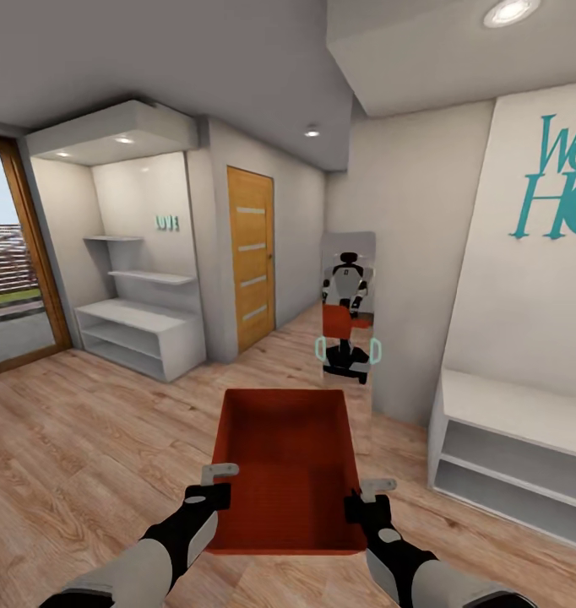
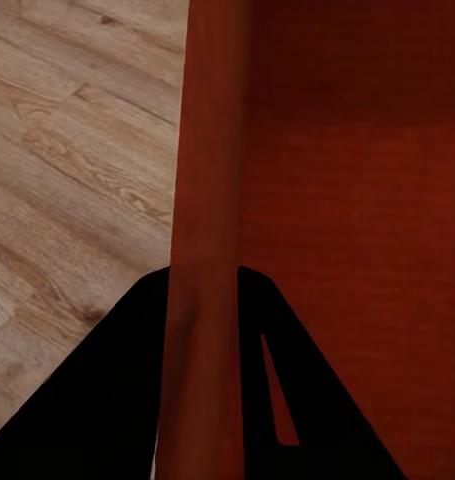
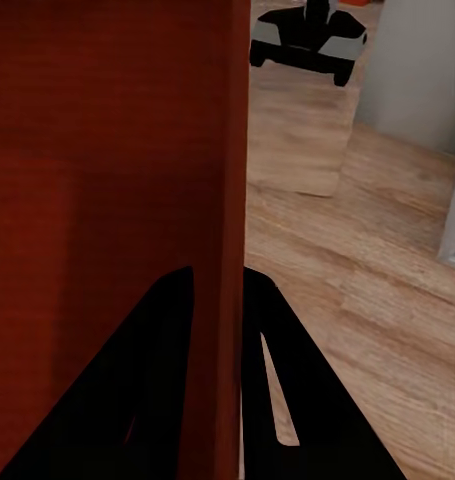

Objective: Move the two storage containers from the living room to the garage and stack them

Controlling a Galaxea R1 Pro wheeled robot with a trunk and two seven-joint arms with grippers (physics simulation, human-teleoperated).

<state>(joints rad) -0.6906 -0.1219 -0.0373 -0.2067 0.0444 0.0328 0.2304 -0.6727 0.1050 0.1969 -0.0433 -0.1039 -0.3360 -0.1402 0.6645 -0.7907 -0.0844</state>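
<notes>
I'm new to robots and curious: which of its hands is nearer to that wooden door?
The left. The left gripper pinches the container's left wall, on the side toward the wooden door. The right gripper pinches the opposite wall, farther from it.

Bright, even indoor render with soft, faint shadows

Recessed ceiling lights (image 1: pixel 509 11) glow near-white, 1 blown out at the top edge, and daylight enters by the glass door (image 1: pixel 13 262). The head view keeps straight lines straight toward its edges. Both wrist views are softer; the black fingers (image 2: pixel 107 400) read as flat silhouettes, and the container's (image 1: pixel 290 460) interior darkens in shade.
</notes>
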